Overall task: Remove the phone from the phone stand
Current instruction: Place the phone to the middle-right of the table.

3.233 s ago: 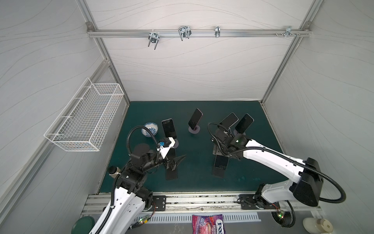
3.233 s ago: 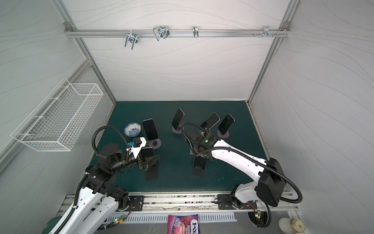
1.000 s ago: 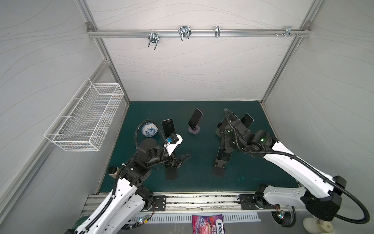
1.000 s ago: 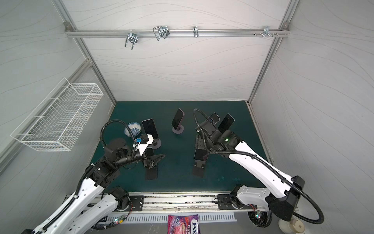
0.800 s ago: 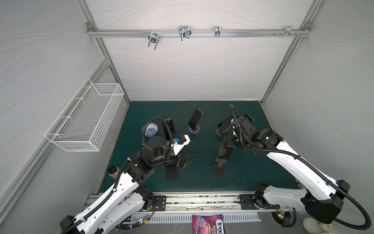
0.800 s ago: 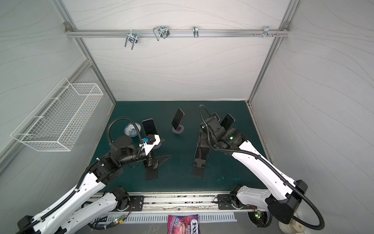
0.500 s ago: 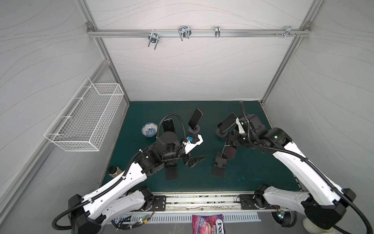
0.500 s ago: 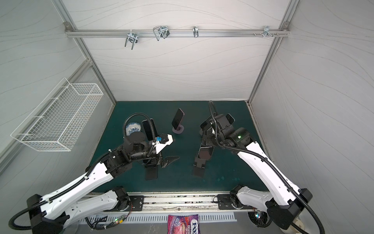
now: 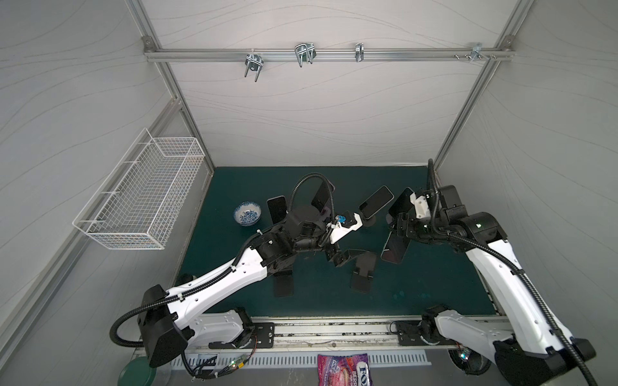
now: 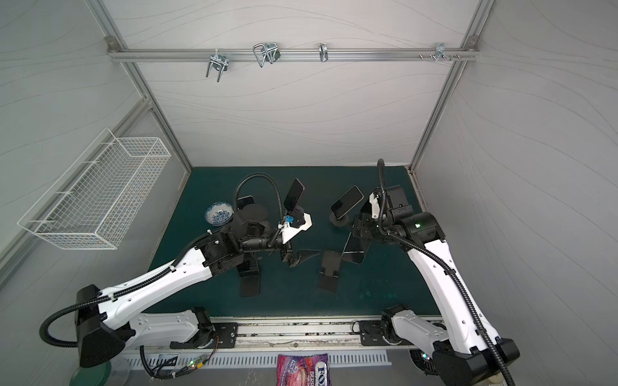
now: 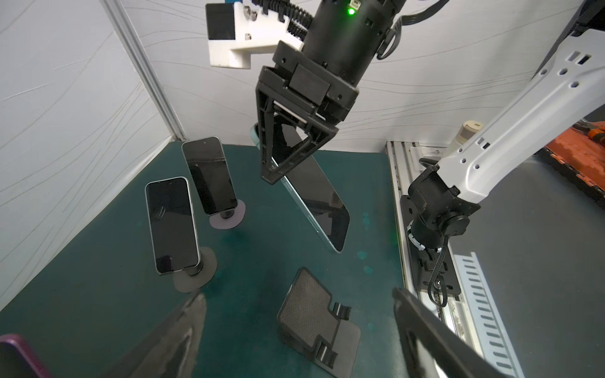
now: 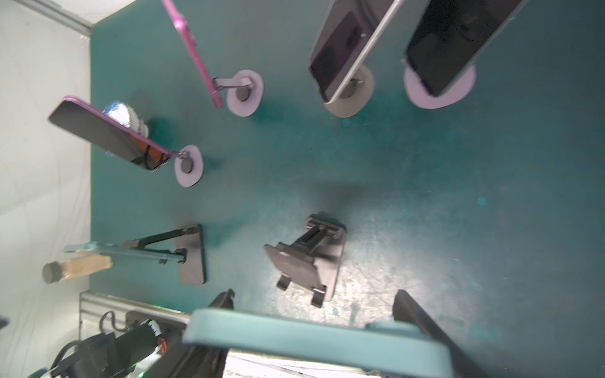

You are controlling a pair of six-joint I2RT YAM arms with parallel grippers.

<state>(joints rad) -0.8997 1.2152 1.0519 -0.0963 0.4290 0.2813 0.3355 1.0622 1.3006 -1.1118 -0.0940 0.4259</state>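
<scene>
– Phone (image 9: 396, 249): where is it found?
– It is held in the air, tilted, clamped at its upper part by the right gripper (image 9: 399, 230). The stand (image 9: 363, 274) is seen on the green mat (image 9: 434, 284), near the phone, apart from it.
– Left gripper (image 9: 346, 255)?
– Its jaws are spread wide and nothing is gripped. It is hung low beside the stand.

My mat (image 9: 418, 277) is dark teal. The phone (image 11: 314, 196) I hold has a black screen and a pale teal edge. The stand (image 11: 307, 311) is black with a fine mesh pattern. The bowl (image 9: 236, 211) is white with blue markings, the wire basket (image 9: 143, 197) is a white grid, and the pink-cased phone (image 12: 108, 134) shows a black screen.
</scene>
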